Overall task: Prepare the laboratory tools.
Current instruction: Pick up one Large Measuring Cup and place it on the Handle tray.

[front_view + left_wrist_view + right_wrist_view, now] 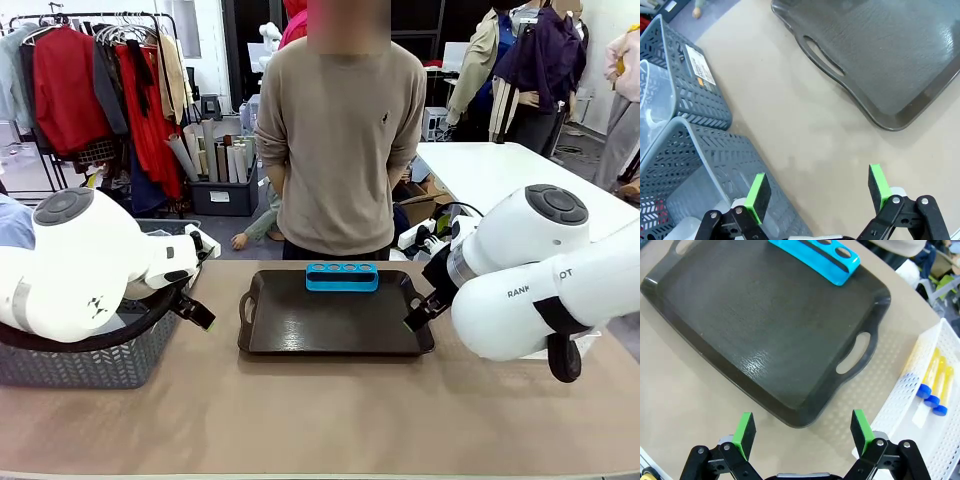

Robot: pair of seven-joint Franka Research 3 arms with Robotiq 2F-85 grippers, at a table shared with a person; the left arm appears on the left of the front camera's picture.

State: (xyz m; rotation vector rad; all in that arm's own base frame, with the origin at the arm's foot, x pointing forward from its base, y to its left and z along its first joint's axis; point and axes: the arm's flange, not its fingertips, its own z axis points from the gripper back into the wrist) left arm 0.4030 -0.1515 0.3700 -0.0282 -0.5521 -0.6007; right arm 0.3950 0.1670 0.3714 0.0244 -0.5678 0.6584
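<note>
While the left pincer (817, 192) and right pincer (802, 432) gape wide, empty, yellow tubes (933, 367) lie at the worktop's (675, 395) right edge. Likely light, slick: pinch mid-body.

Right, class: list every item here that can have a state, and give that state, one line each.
Tray: level on the table, mostly bare.
Blue tube rack: upright at the tray's far edge, holes empty.
Yellow tubes: capped, lying in the white basket.
Left gripper: jaws open, empty.
Right gripper: jaws open, empty.
</note>
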